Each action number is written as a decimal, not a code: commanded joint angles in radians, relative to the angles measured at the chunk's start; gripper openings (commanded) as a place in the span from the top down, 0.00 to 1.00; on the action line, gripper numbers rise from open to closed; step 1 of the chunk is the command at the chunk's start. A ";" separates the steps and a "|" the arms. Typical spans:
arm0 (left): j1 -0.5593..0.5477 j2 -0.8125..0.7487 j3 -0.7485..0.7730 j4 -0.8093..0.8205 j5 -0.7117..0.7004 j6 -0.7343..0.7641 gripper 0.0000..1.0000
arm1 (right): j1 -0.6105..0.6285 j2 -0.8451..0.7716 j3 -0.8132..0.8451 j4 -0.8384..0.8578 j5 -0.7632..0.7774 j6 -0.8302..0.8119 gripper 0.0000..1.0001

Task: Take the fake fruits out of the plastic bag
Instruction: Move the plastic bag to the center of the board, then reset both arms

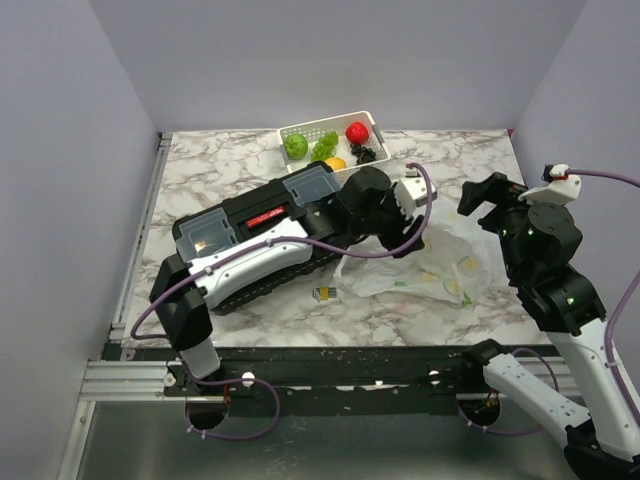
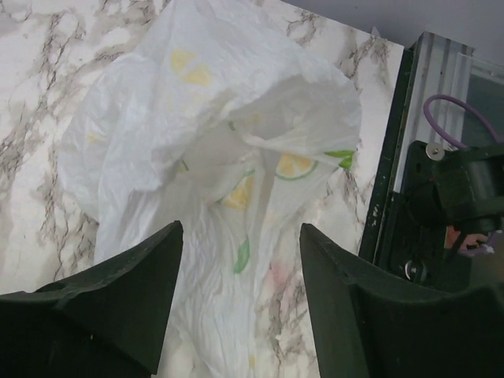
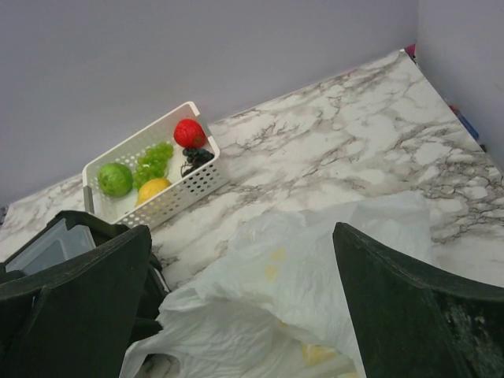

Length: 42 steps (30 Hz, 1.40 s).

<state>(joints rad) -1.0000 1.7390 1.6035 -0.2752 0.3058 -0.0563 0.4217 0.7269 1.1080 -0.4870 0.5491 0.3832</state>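
Both the left hand [image 2: 240, 230] and right hand [image 3: 242, 232] are hovering open above the plastic bag [image 1: 430, 265] centre-right, the left having just let go of it.

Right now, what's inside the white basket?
White basket holds a green fruit, green grapes, a red fruit, dark grapes, a yellow fruit. Anything beneath them is covered.
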 commanded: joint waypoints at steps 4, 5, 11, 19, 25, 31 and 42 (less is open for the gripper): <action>0.008 -0.335 -0.194 0.029 -0.057 -0.027 0.37 | 0.000 -0.013 -0.021 -0.037 -0.056 0.015 0.00; 0.010 -0.376 -0.235 0.032 -0.076 -0.022 0.35 | 0.000 -0.017 -0.025 -0.039 -0.061 0.014 0.00; 0.045 -0.683 -0.448 0.033 -0.272 -0.024 0.31 | 0.000 -0.055 -0.053 -0.048 -0.075 -0.003 0.00; 0.067 -1.087 -0.596 0.076 -0.572 0.074 0.20 | 0.000 -0.144 -0.061 -0.017 -0.082 -0.065 0.00; 0.069 -1.283 -0.617 0.109 -0.670 0.175 0.13 | 0.000 -0.208 -0.025 -0.008 -0.067 -0.117 0.00; 0.069 -1.386 -0.591 0.087 -0.727 0.274 0.07 | 0.000 -0.259 0.011 -0.021 -0.040 -0.161 0.00; 0.069 -1.468 -0.530 0.034 -0.759 0.363 0.06 | 0.001 -0.312 0.051 -0.029 0.061 -0.212 0.00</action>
<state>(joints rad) -0.9352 0.2970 1.0332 -0.2008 -0.4164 0.2546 0.4217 0.4335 1.1297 -0.5106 0.5560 0.2134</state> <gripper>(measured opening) 0.940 0.998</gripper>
